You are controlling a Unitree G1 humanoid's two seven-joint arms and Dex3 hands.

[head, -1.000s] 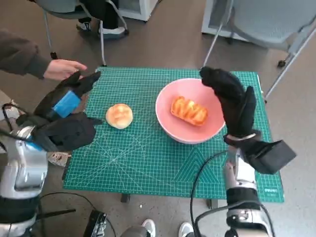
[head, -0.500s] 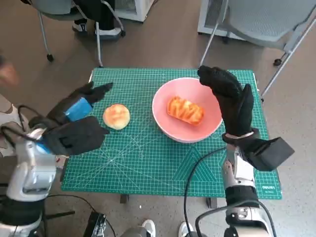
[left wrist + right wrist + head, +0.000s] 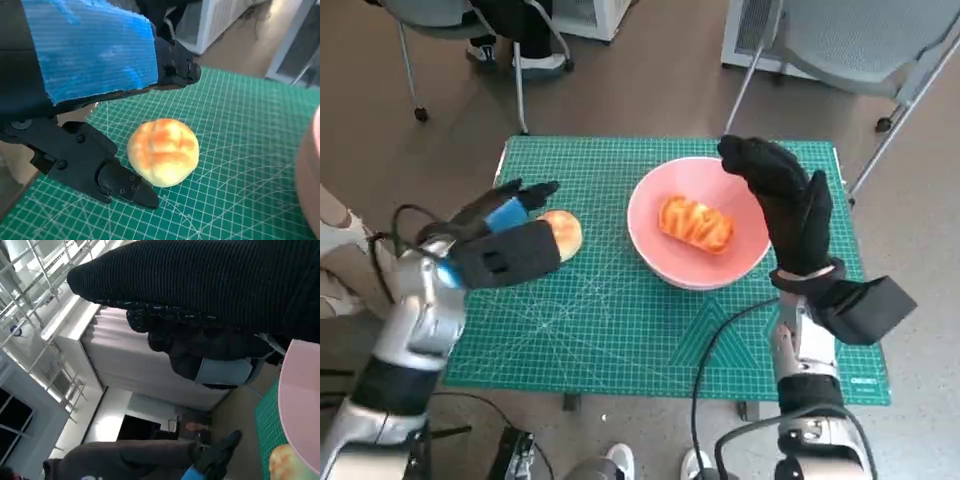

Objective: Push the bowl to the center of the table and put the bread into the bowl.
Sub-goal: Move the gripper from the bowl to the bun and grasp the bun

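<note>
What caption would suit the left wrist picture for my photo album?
The blue-taped left hand hangs open over a round bun on the green mat.

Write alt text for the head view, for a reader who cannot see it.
A pink bowl holding an orange-glazed bread sits on a green cutting mat, with the gloved right hand raised at its right rim. The blue-taped left hand reaches with spread fingers over a round bun left of the bowl.
</note>
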